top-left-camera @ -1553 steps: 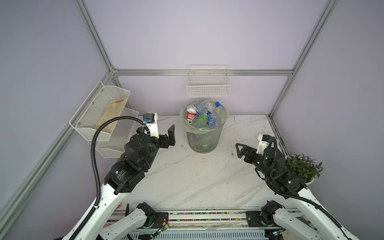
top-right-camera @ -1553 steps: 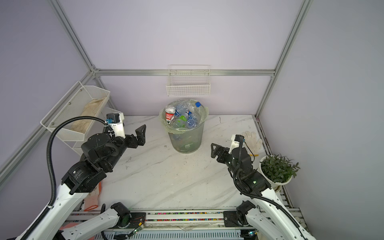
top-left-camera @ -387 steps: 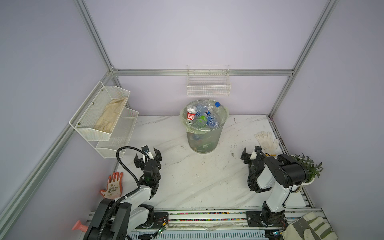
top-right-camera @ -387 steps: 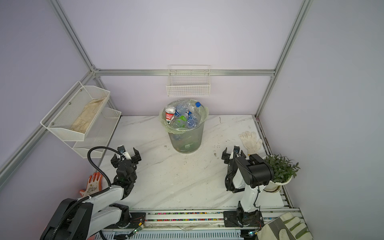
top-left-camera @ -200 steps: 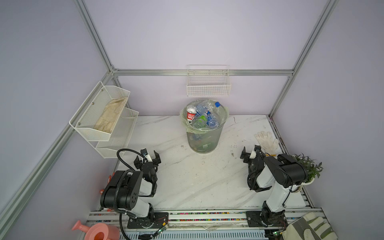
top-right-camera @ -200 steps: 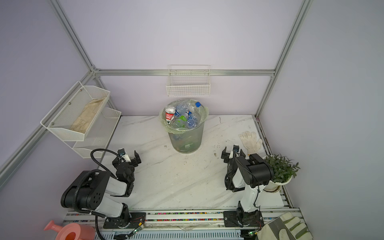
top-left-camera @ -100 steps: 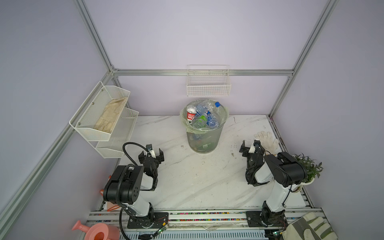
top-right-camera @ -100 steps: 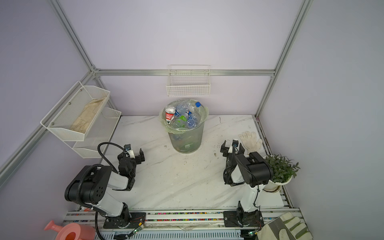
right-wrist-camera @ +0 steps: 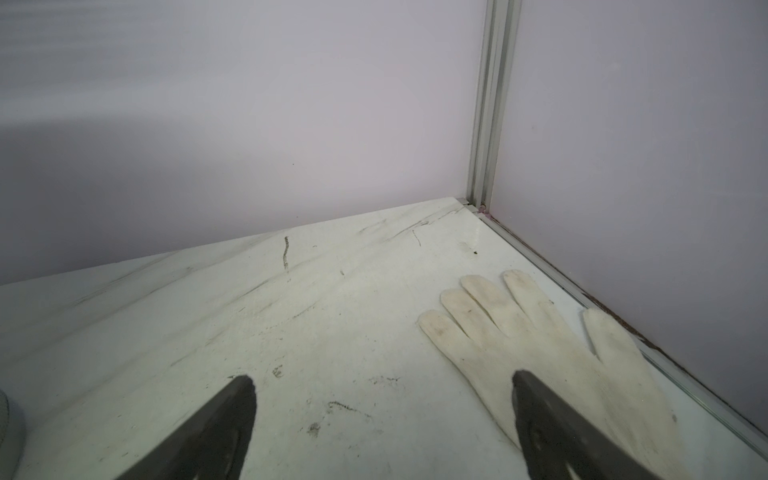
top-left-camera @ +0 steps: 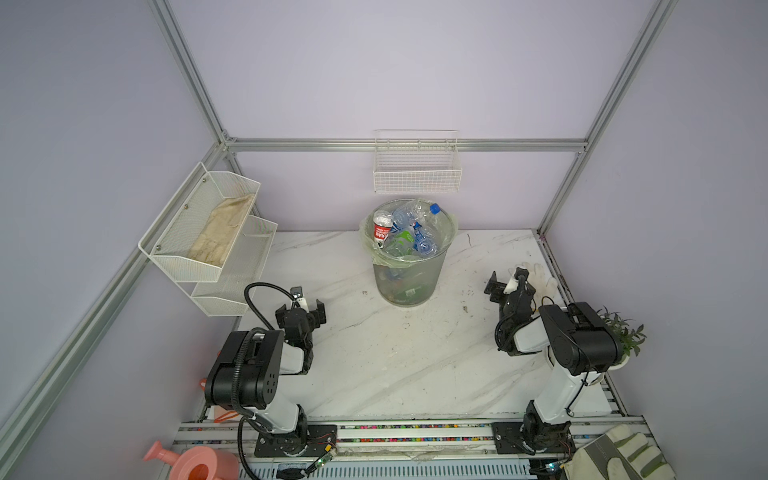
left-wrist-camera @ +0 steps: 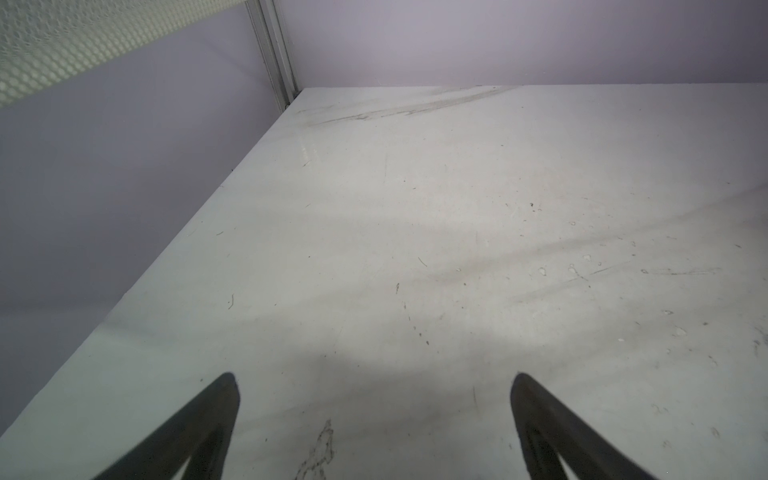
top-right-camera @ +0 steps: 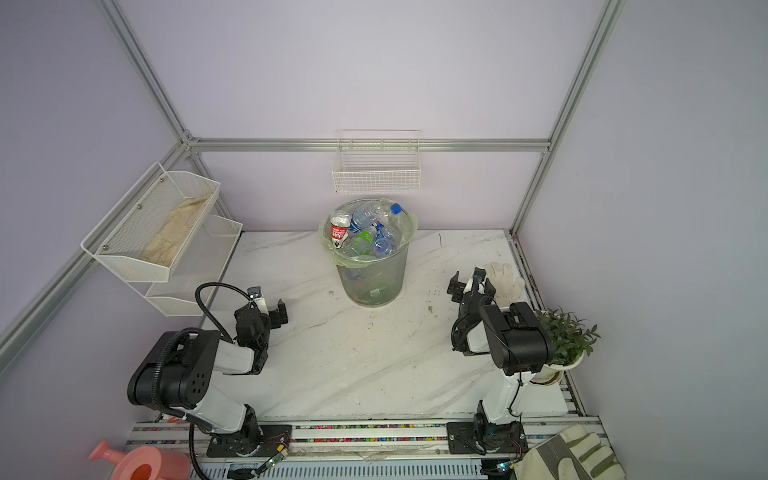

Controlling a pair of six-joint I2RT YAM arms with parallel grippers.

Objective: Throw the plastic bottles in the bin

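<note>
Lilac walls and an aluminium frame box in the white marbled table (top-left-camera: pixel 395 374) I'm working over. Both arms sit folded low near their bases at the front edge.

The left gripper (top-left-camera: pixel 302 311) hovers over bare marble on the left side, jaws spread wide and holding nothing. Its wrist view shows the two dark fingertips (left-wrist-camera: pixel 226 399) well apart above the tabletop.

The right gripper (top-left-camera: pixel 509 286) is on the right side, also wide open and holding nothing. It sits just beside a white cotton glove (right-wrist-camera: pixel 540 345) that lies flat near the right wall. One fingertip overlaps the glove in the wrist view (I can't tell whether it touches).

The bin (top-left-camera: pixel 409 286) stands at the back middle of the table, below a white wire basket (top-left-camera: pixel 417 174) on the rear wall and well apart from both grippers. The plastic bottles (top-left-camera: pixel 409 237) are piled inside it up to the rim. A blue cap pokes up at the back, and a red-labelled bottle leans against the left side. More bottles show dimly through the mesh lower down.

A potted plant (top-right-camera: pixel 565 332) stands behind the right arm, and a pink watering can (top-left-camera: pixel 195 463) sits at the front left.
</note>
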